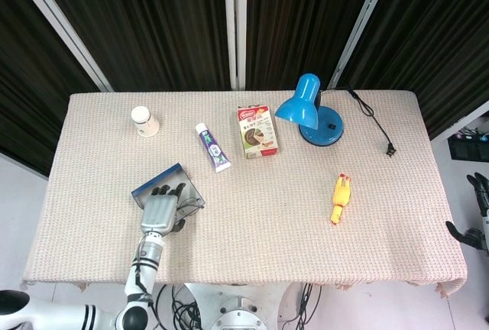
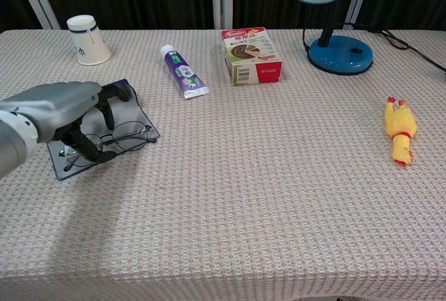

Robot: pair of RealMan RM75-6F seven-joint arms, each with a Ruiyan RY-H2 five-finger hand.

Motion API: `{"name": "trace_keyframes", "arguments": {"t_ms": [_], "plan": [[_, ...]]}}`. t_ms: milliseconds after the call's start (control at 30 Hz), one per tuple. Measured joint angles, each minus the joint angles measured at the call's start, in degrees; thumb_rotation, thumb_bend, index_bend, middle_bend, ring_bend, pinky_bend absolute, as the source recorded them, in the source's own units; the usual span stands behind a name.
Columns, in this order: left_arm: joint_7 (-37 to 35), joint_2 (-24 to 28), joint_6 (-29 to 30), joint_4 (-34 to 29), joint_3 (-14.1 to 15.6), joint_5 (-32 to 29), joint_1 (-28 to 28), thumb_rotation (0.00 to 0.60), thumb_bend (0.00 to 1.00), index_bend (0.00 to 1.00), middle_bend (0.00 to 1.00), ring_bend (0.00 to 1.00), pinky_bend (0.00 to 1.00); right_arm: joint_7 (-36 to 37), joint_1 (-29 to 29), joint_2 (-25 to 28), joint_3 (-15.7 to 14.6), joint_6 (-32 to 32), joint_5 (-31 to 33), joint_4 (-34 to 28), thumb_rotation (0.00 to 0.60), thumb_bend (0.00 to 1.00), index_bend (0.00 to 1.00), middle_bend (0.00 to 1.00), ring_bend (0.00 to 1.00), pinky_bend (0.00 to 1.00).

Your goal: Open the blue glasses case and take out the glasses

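The blue glasses case [image 2: 131, 109] lies opened flat at the table's front left, its blue edge [image 1: 164, 176] showing in the head view. Thin-framed glasses [image 2: 129, 136] rest on its grey lining, one lens near its right [image 1: 192, 205] edge. My left hand [image 2: 66, 106] hangs over the case's left half, and its dark fingers [image 2: 89, 146] curve down around the glasses' left lens and touch it. The glasses still lie flat. My right hand [image 1: 478, 211] is off the table's right edge, with its fingers apart and nothing in it.
A paper cup [image 1: 144, 121] stands at the back left. A toothpaste tube [image 1: 212, 147], a snack box [image 1: 257, 131] and a blue desk lamp [image 1: 309, 108] with its cord [image 1: 374, 120] run along the back. A yellow rubber chicken [image 1: 341, 197] lies at the right.
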Motion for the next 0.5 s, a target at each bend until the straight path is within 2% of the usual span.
{"name": "trace_keyframes", "arguments": {"t_ms": [500], "plan": [[-0.42,-1.27,-1.45,3.55,0.62,1.0,0.05,0.6,0.35,0.15,0.43,0.21,0.23,0.18,0.09,-0.25,-0.14,-0.47,0.11,0.62,0.6,0.18,0.0,0.0,0.0,0.0]]}}
